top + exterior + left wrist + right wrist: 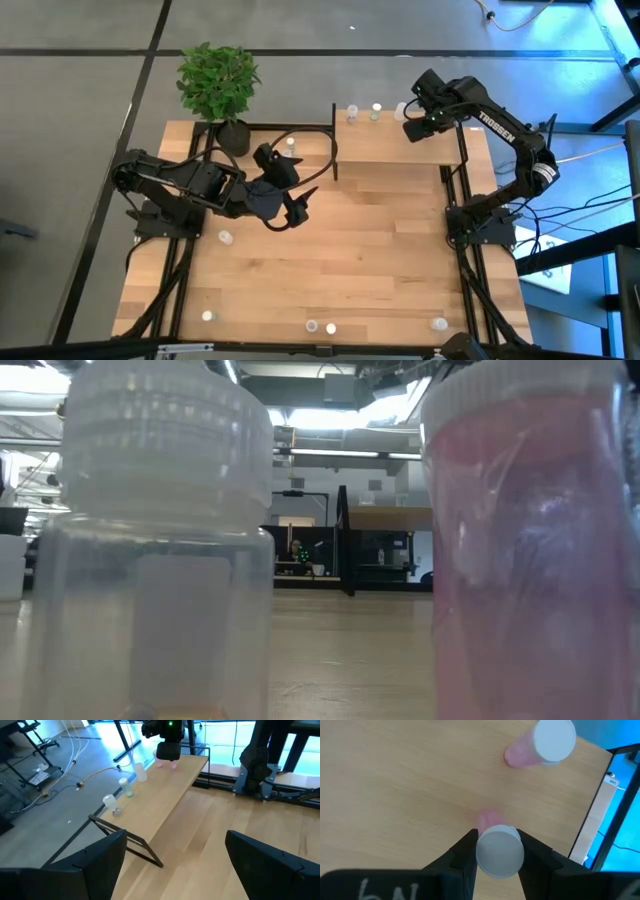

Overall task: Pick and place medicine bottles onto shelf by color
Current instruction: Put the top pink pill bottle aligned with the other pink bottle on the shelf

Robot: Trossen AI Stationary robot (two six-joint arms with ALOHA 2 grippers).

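**Pink bottle gripped over the shelf's right end**

Right gripper (496,851) above the right end of the shelf (400,148), fingers (462,854) clamped on the white cap of a pink-bodied bottle (499,851) held upright over the shelf top. A second pink bottle (542,745) standing just beyond it (also white-capped), near the shelf's far right corner. Three more bottles along the shelf's far edge: a white one (140,772), a pale green one (126,787) and a greyish one (111,804) toward the left end. Left gripper (297,200) waiting over the bench just left of the shelf, fingers (92,865) spread wide, nothing between them. Other bottles scattered along the bench's near edge (320,327). Potted plant (218,82) at the bench's far left corner.
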